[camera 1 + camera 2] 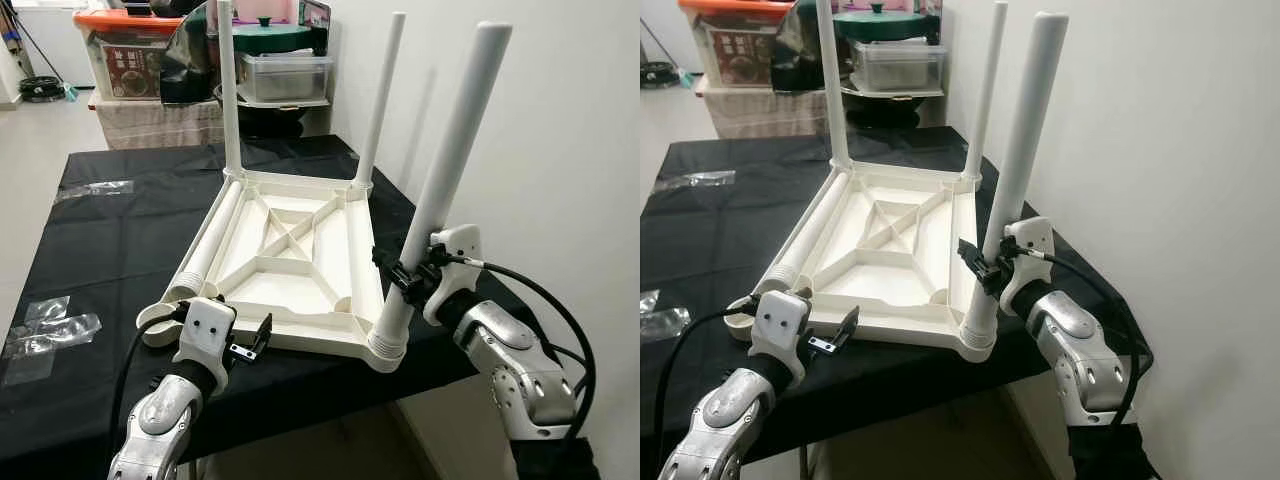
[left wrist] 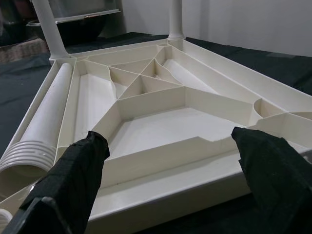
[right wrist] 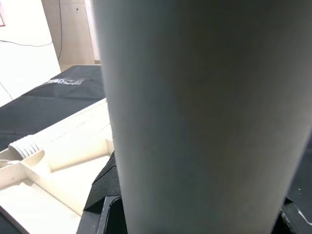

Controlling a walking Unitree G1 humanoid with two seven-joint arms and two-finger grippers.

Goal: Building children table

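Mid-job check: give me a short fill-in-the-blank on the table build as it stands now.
1. The tabletop lies upside down on a ____ cloth.
2. ____ legs stand upright in its corners.
3. The right tool is shut on the near right ____.
4. The spare leg lies along the tabletop's ____ side.

Missing words: black; three; leg; left

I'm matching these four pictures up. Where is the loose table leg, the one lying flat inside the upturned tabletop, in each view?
Left eye view: loose leg lies along the tabletop's left edge.
Right eye view: same place, left edge.
Left wrist view: at far left, ribbed end nearest.
Right wrist view: its ribbed end at lower left.
Shared landmark: the upright leg gripped by the right gripper.
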